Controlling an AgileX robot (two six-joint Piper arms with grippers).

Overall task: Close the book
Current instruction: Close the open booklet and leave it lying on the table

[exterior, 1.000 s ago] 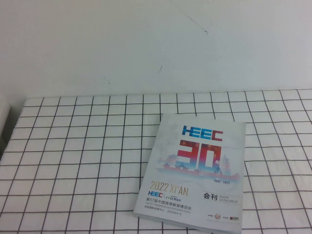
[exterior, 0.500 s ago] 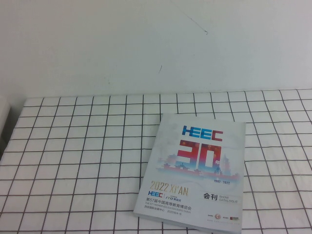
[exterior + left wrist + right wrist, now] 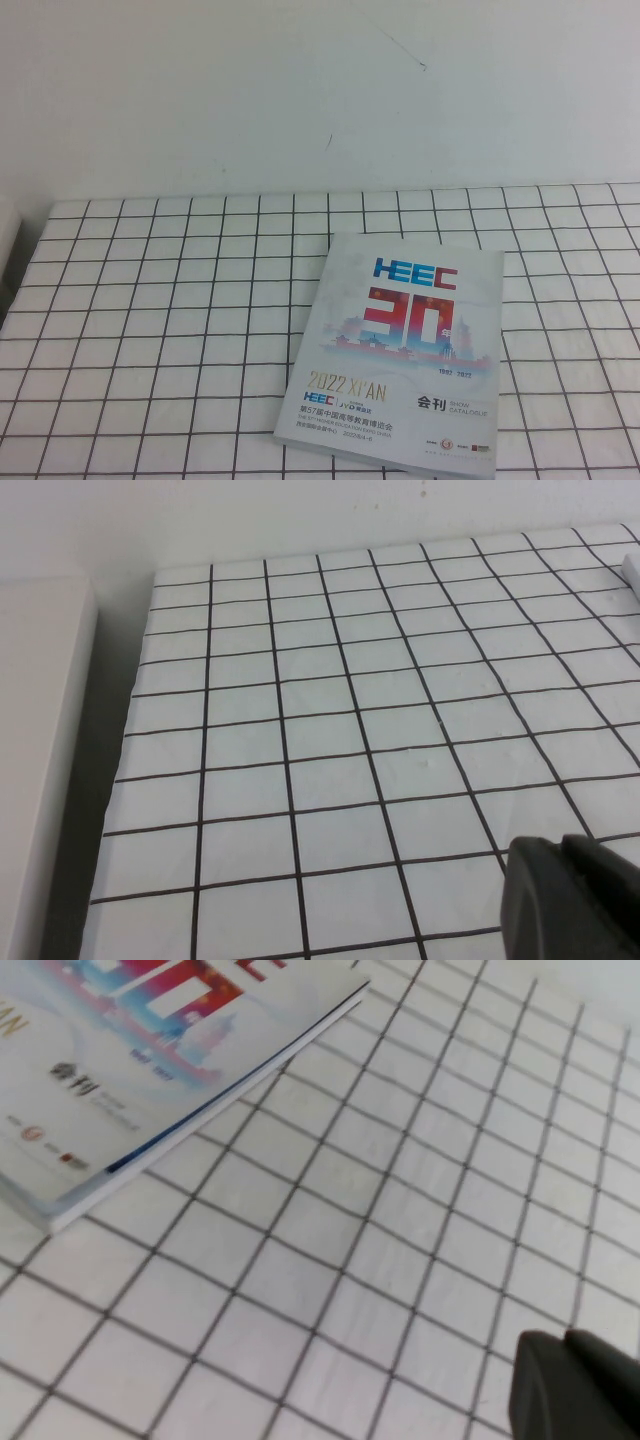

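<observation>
Dark left jaws over cloth [image 3: 330, 730]; right jaws near shut book [image 3: 150, 1050].

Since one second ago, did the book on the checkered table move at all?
Nothing visibly changed. The closed white paperback catalogue with blue and red lettering lies flat in the same spot on the white black-gridded tablecloth. The left gripper hangs over bare cloth, the right gripper over cloth beside the catalogue; neither shows from above.

One book [image 3: 400, 350], one checked cloth [image 3: 180, 330], two claws: left claw [image 3: 573, 900], right claw [image 3: 578, 1390], both over the cloth
</observation>
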